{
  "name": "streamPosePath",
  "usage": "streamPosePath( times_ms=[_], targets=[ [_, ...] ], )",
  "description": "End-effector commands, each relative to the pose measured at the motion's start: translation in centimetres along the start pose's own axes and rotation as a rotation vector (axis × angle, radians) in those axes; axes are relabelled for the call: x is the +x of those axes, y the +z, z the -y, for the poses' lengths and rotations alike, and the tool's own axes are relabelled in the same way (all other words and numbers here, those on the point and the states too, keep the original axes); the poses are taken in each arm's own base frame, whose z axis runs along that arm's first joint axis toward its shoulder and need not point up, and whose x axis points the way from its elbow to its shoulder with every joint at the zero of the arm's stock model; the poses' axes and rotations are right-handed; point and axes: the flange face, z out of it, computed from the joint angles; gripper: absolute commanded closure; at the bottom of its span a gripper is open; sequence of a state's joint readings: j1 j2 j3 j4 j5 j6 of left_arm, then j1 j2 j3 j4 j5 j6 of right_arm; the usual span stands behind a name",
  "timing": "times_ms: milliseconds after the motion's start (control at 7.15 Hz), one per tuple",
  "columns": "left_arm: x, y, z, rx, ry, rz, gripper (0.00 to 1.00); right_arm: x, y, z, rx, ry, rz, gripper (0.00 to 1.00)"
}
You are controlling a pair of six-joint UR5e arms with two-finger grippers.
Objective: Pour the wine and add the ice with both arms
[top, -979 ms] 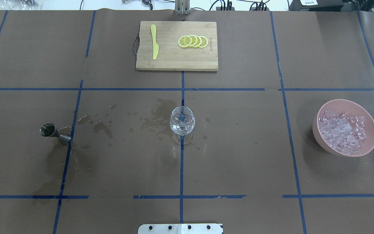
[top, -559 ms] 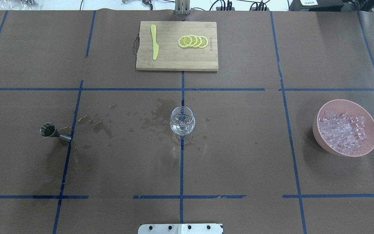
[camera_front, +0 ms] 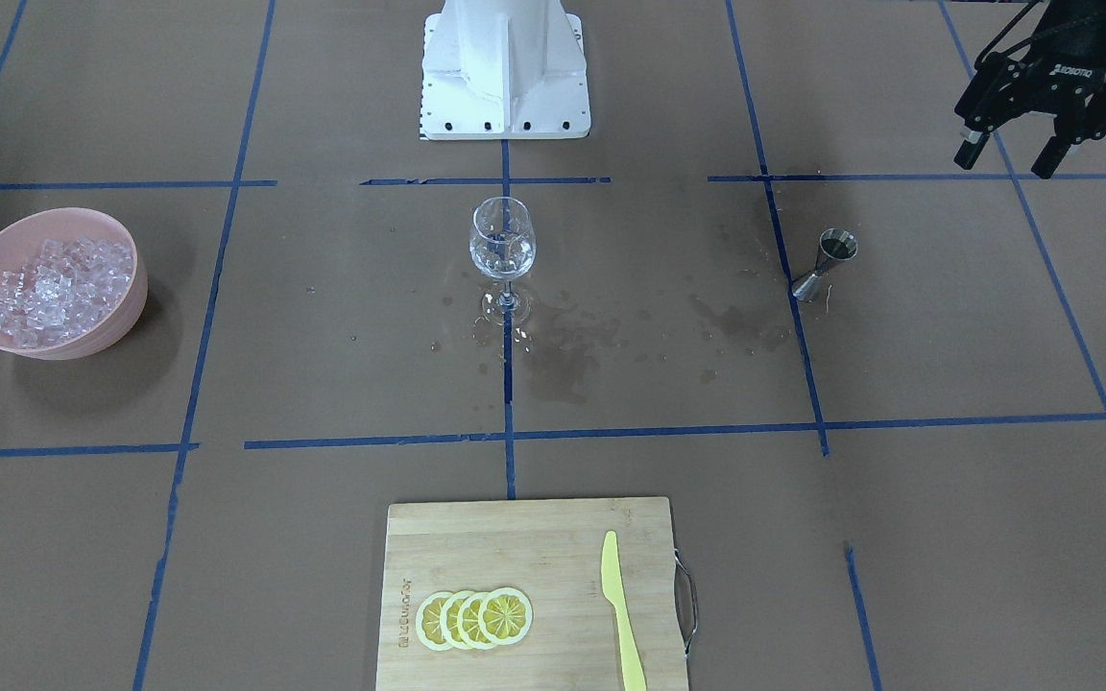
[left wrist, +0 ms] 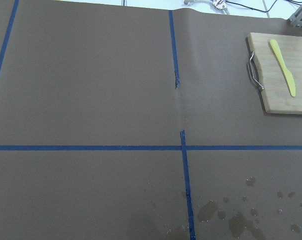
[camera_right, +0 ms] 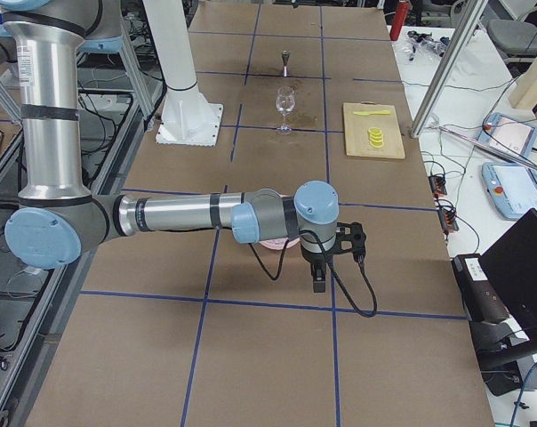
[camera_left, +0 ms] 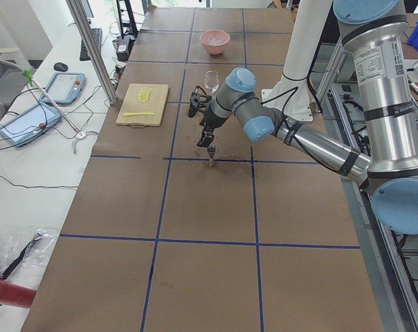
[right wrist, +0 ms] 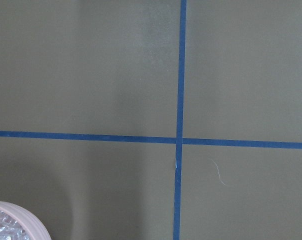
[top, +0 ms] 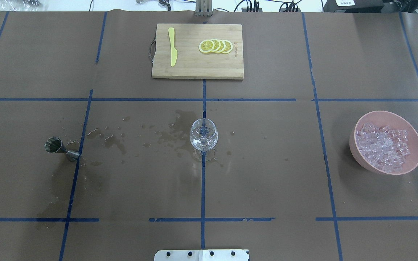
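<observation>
In the overhead view you are looking forward and down from behind the robot's base (top: 201,255), with the glass (top: 203,135) sitting in the middle. The front view is facing back from beyond the glass, looking steeply down. Both are sharing the glass, cutting board (top: 197,50) and bowl (top: 386,119). The side views are looking along the table (camera_left: 209,207) from each end, far from the glass. The wrist cameras are looking down from close: left catching the board's edge, right the bowl's rim.
</observation>
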State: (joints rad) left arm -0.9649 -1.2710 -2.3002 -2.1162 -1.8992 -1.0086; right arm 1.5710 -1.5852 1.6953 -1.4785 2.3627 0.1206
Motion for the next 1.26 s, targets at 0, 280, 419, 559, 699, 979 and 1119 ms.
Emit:
streamPosePath(
  times_ms=[0, 280, 419, 559, 699, 979, 1119],
  targets=[
    [3.4, 2.2, -5.2, 0.028, -0.087, 0.011, 0.01, -0.3, -0.1, -0.2, 0.0, 0.028, 0.008, 0.0],
    [7.2, 4.4, -10.0, 0.066, -0.165, 0.01, 0.02, -0.5, -0.2, 0.1, 0.002, 0.023, 0.01, 0.0],
    [7.2, 4.9, -11.2, 0.113, -0.156, 0.034, 0.02, -1.1, -0.2, 0.4, 0.003, 0.014, 0.014, 0.0],
    [7.8, 5.3, -12.8, 0.18, -0.171, 0.044, 0.05, -1.9, -0.7, 0.4, 0.004, 0.007, 0.05, 0.0],
    [8.4, 5.8, -14.4, 0.214, -0.19, 0.042, 0.06, -2.6, -1.0, 0.3, 0.004, 0.006, 0.086, 0.0],
    [8.9, 6.8, -16.7, 0.257, -0.224, 0.09, 0.04, -4.5, -2.4, 0.1, 0.021, 0.06, 0.092, 0.0],
    [9.3, 7.0, -17.6, 0.29, -0.194, 0.089, 0.02, -6.7, -2.8, 0.1, 0.024, 0.099, 0.1, 0.0]
  ],
)
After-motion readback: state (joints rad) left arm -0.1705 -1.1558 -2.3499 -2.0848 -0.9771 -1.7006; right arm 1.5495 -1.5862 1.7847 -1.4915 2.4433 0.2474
